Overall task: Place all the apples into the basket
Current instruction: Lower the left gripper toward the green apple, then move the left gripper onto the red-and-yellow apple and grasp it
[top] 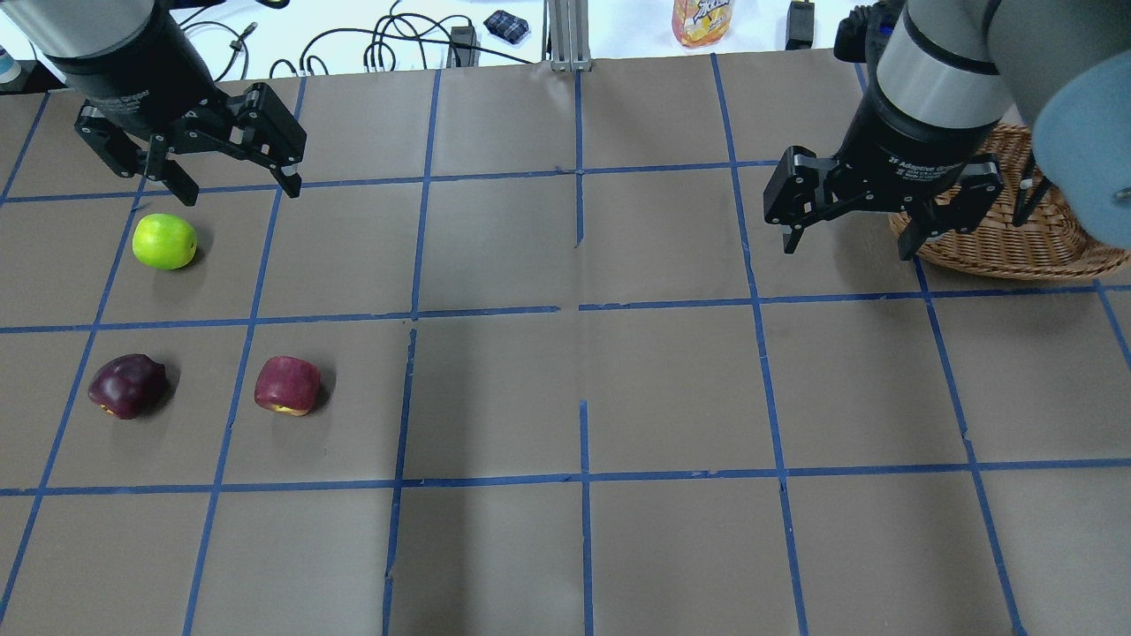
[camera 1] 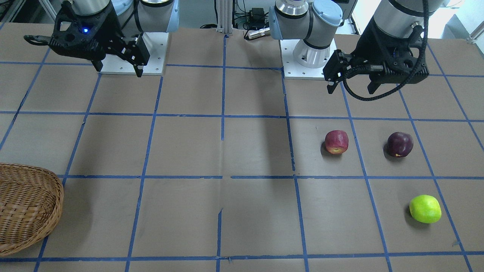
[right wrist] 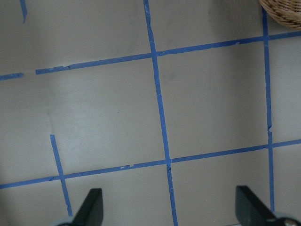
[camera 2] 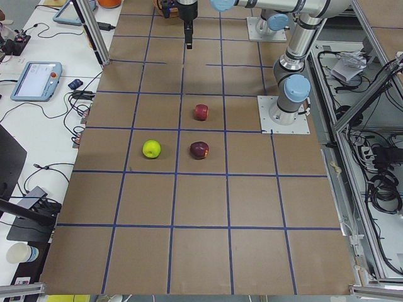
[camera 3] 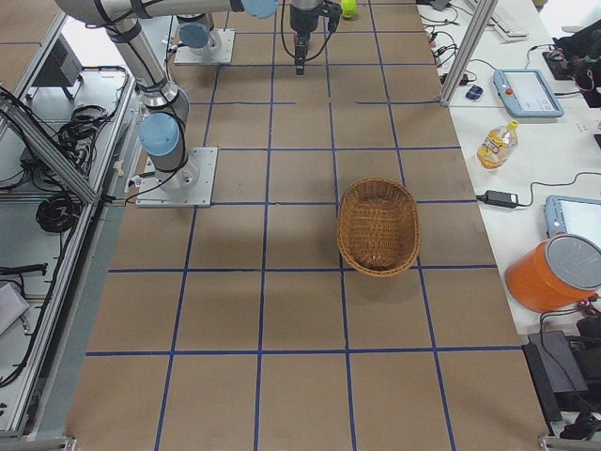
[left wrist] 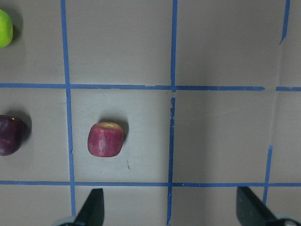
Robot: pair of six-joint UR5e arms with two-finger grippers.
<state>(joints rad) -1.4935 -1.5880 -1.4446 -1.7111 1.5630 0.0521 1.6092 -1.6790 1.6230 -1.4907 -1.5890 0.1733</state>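
Three apples lie on the table's left half. The red apple (top: pixel 287 385) (camera 1: pixel 336 142) (left wrist: pixel 106 139) is nearest the middle, the maroon apple (top: pixel 127 385) (camera 1: pixel 399 144) (left wrist: pixel 9 135) lies beside it, and the green apple (top: pixel 164 240) (camera 1: pixel 425 209) lies farther out. My left gripper (top: pixel 240 181) (camera 1: pixel 351 88) hangs open and empty above the table, nearest the red apple. The wicker basket (top: pixel 998 238) (camera 1: pixel 26 207) (camera 3: pixel 378 225) stands on the right side. My right gripper (top: pixel 848 243) (camera 1: pixel 119 70) is open and empty, raised well away from the basket.
Blue tape lines grid the brown table. The arm bases (camera 1: pixel 310 56) stand at the robot's edge. Beyond the far edge are a drink bottle (top: pixel 702 18), cables and a tablet. An orange bucket (camera 3: pixel 554 272) stands off the table.
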